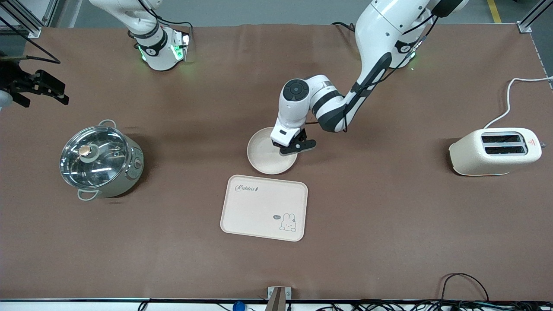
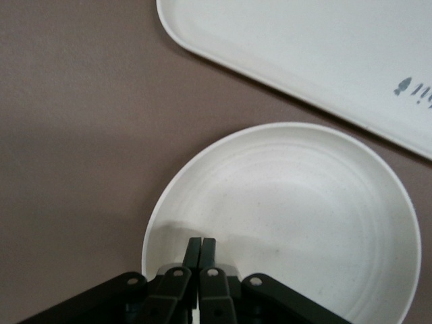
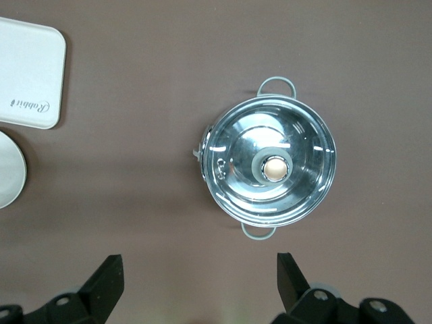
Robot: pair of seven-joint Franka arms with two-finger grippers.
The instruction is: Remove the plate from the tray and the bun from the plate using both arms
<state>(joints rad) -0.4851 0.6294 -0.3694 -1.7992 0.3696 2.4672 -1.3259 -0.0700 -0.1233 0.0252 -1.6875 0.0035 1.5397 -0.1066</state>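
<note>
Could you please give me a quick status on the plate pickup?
Left gripper shut and empty above the plate near its rim, plate on the table beside the tray. Right gripper open, waiting above the pot. Bun not visible.

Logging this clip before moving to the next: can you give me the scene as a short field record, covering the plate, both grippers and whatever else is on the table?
plate: on the table, just farther from the front camera than the tray, not on it
left gripper: shut and empty, above the plate near its rim, at the edge toward the left arm's end
right gripper: open, holding nothing, up over the table near the pot; this arm waits
tray: rabbit drawing, nothing on it
pot: lidded, toward the right arm's end
toaster: toward the left arm's end
bun: not visible
</note>
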